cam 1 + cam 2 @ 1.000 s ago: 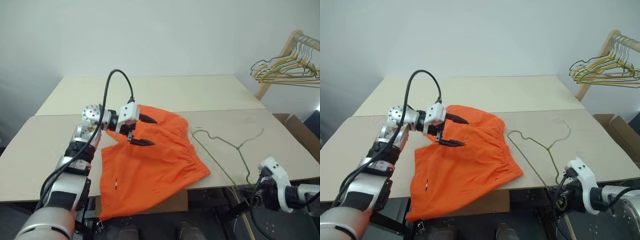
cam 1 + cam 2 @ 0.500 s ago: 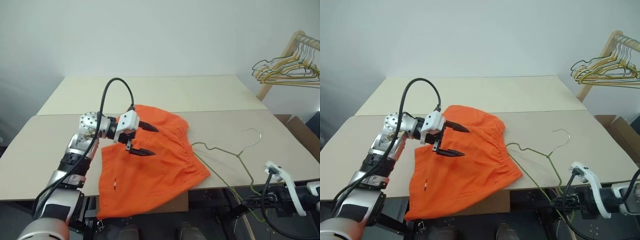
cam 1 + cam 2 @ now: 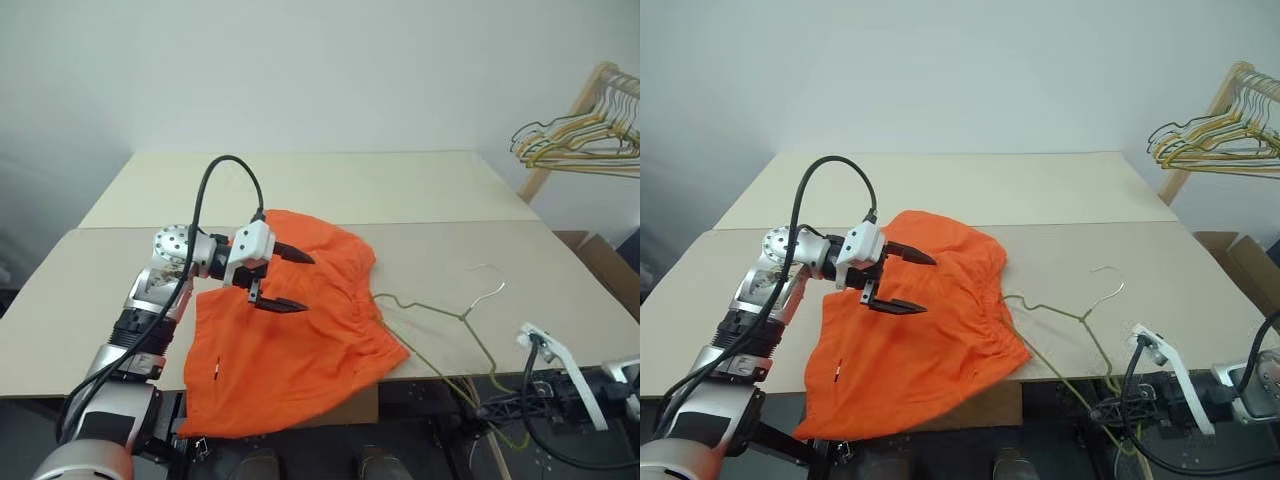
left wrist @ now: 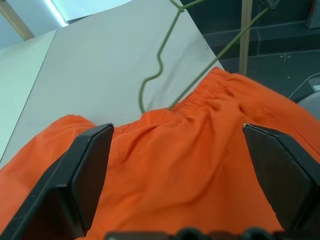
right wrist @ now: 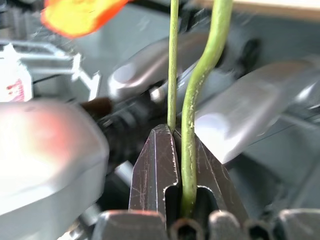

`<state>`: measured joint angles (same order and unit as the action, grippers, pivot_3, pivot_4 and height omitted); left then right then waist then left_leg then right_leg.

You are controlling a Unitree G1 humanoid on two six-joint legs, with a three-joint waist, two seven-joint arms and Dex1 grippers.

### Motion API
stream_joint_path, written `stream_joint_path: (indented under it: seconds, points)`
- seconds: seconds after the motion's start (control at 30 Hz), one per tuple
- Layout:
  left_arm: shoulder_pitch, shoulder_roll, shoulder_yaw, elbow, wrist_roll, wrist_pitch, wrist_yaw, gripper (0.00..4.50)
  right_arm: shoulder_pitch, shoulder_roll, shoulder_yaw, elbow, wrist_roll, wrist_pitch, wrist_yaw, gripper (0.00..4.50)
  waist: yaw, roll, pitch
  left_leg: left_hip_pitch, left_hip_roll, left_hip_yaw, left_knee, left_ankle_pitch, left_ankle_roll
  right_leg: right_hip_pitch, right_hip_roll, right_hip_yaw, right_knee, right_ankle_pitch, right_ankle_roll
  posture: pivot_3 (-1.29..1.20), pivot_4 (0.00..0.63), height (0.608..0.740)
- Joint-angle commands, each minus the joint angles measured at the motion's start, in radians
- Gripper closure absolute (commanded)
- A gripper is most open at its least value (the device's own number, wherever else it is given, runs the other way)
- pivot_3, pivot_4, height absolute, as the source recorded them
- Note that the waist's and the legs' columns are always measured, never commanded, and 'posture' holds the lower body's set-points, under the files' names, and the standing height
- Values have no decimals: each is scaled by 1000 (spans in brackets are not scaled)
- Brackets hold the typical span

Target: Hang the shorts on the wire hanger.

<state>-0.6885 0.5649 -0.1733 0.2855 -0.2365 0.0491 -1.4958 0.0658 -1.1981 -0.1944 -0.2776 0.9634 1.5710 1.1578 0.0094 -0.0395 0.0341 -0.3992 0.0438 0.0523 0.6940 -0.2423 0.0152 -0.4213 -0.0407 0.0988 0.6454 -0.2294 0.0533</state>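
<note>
**Hanger pinched, shorts not yet hung**

The job was barely begun, as I judged it. The shorts point(image 3: 290, 320) lay spread in the lower centre of the head view, flat on the table point(image 3: 480, 190), their lower part drooping over the near edge. Only the edge of the waistband was over one corner of the wire. My left gripper point(image 3: 285, 279) hovered just above the cloth in the left-centre of the frame, its fingers point(image 4: 85, 175) spread wide and holding nothing. My right gripper point(image 5: 175, 165) was down at the lower right, below the table's edge, clamped shut on the wire hanger point(image 3: 440, 312), two strands of it running up between my fingers. The hanger lay to the right of the shorts, its hook up toward the right-centre, one corner reaching the waistband, its lower part running off the table edge to my grip.

What remained: threading the wire through the waist or the legs and settling the cloth on it.

The shorts were soft, bright orange, rumpled, with a gathered elastic waistband. The hanger was thin olive-grey wire, triangular, with a curled hook. The table was pale, smooth and matte.
</note>
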Motion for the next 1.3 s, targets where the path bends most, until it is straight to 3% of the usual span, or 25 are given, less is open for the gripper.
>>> stream_joint_path:
  seconds: [0.03,0.23,0.5,0.67,0.8,1.0,1.3]
  points:
    - [-13,13,13,-30,-11,-7,8,19,-9,-25,25,-5,46,16,34,4500,4,0,0,0,0,0,0,0,0,0,0,0,0,0,0,123,0,740]
    - [0,17,5,-55,-12,-7,12,19,-197,85,110,184,7,41,-33,4500,5,-1,0,1,0,0,1,0,0,1,0,0,-2,2,-4,144,0,740]
    - [5,39,14,-78,-13,-2,14,19,-130,67,165,95,71,36,26,4500,45,-1,0,-2,0,-1,0,0,1,-1,1,0,-2,2,0,191,0,740]
    - [4,46,14,-74,-13,-9,16,19,-263,176,190,283,18,43,-73,4500,53,-1,0,-2,0,-1,1,0,1,0,1,0,-4,3,-1,199,0,740]
    - [8,50,13,-86,-12,-12,19,19,-331,272,167,381,17,43,-145,4500,66,-1,0,-1,0,-1,2,1,3,0,2,0,-3,4,-5,210,0,740]
    - [7,59,13,-82,-10,-25,16,19,-353,304,169,336,46,43,-140,4500,88,0,0,-3,1,-1,1,2,3,-2,3,0,-4,6,-1,215,0,740]
    - [11,55,8,-86,-11,-33,22,19,-497,518,42,568,-61,43,-373,4500,92,0,0,-4,1,-2,1,2,3,-2,4,-1,-4,6,-1,220,0,740]
